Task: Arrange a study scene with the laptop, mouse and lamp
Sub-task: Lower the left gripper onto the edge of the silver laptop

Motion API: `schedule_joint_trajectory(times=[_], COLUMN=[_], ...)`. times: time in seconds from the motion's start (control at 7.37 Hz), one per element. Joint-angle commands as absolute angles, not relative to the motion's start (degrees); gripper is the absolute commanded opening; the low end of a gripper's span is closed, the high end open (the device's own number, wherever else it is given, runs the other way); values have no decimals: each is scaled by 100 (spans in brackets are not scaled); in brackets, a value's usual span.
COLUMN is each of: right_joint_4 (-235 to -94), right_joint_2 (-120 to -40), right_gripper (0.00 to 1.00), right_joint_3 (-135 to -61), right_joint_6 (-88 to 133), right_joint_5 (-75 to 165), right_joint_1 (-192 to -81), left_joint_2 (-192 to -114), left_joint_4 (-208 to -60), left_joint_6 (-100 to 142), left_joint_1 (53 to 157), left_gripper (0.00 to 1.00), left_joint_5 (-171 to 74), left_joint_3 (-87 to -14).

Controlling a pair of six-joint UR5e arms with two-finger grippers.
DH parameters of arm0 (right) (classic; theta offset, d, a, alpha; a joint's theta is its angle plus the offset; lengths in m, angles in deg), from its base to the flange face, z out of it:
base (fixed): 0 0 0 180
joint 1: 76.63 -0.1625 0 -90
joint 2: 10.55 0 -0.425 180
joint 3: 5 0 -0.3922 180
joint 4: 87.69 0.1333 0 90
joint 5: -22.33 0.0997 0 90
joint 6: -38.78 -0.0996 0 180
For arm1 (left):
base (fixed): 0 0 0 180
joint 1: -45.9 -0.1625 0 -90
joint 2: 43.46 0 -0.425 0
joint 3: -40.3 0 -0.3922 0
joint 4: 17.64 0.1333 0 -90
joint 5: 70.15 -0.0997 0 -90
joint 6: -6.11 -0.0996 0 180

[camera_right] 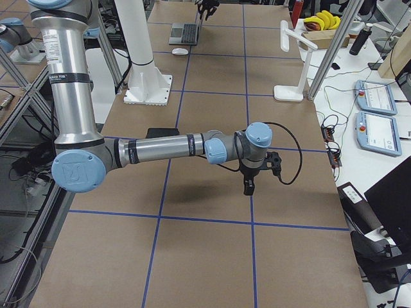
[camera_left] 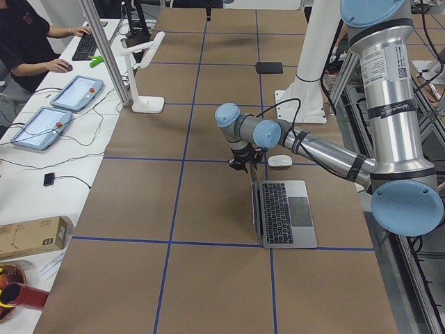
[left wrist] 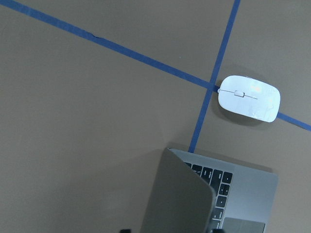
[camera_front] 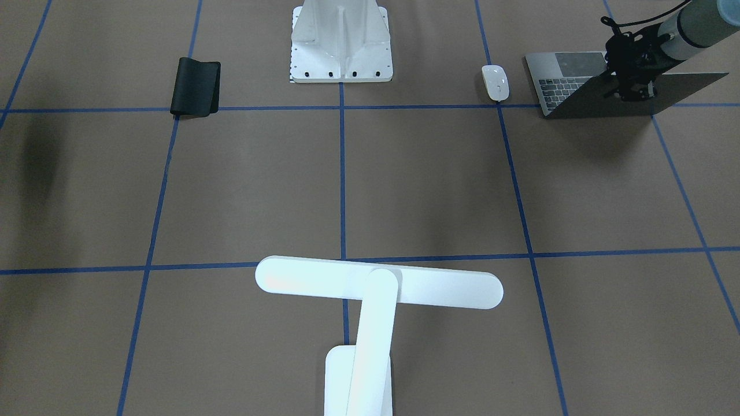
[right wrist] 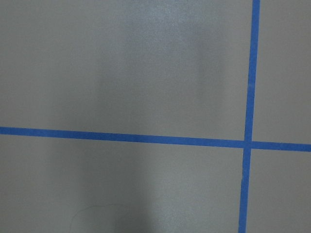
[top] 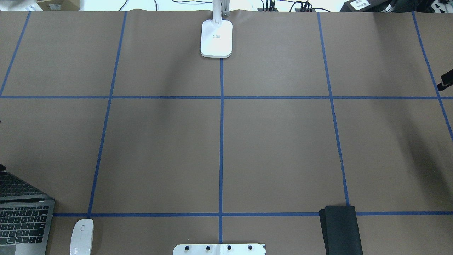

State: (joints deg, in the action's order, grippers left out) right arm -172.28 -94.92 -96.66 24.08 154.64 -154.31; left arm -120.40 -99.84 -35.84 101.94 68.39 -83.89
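Black left gripper (camera_front: 631, 92): sits at the top edge of the raised lid; whether its fingers are spread or pinching the lid, I cannot tell.
Laptop (camera_front: 563, 86): open, keys showing, at the robot's left end of the table (camera_front: 433, 185), near the robot's side.
Mouse (camera_front: 495, 82): on the tabletop just beside the laptop, apart from it.
Lamp (camera_front: 378, 289): stands at the far edge, on the middle line, well apart from both.
Right gripper (camera_right: 249, 187): hangs over bare tabletop; its fingers are open.
Mat (camera_front: 195, 86): off on the robot's right, beyond the pedestal (camera_front: 341, 52).
Progress: probably early. The laptop is opened, but the three things are not yet grouped.
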Motion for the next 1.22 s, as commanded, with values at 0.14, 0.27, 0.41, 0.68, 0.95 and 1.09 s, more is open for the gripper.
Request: schedule_joint_trajectory(times=[0.14,0.27,0.41,0.68,0.95,1.09], right_joint_4=[-17224,-17233,-17224,-17224,-17224,-17224], right_joint_2=[-9492,-9484,-9483,-9483,-9483,-9475], right_gripper=[100,100,100,100,100,100], right_joint_3=[-9658,-9658,-9632,-9632,-9623,-9614], right_joint_6=[2401,2401,2410,2401,2401,2401], right_joint_5=[15452,15452,15452,15452,15452,15452], right_joint_1=[-15432,-15432,-15432,-15424,-15424,-15424], left_joint_2=[-12080,-12080,-12072,-12089,-12107,-12202], left_joint_4=[-10008,-10008,-10017,-10017,-10026,-10043], left_joint_6=[-3791,-3957,-4003,-4047,-4064,-4064], left_joint_1=[10136,10162,10188,10206,10346,10564], left_gripper=[27,13,0,0,0,0], left_joint_5=[6828,6828,6828,6828,6828,6828], left_joint_3=[-8415,-8424,-8415,-8433,-8582,-8582])
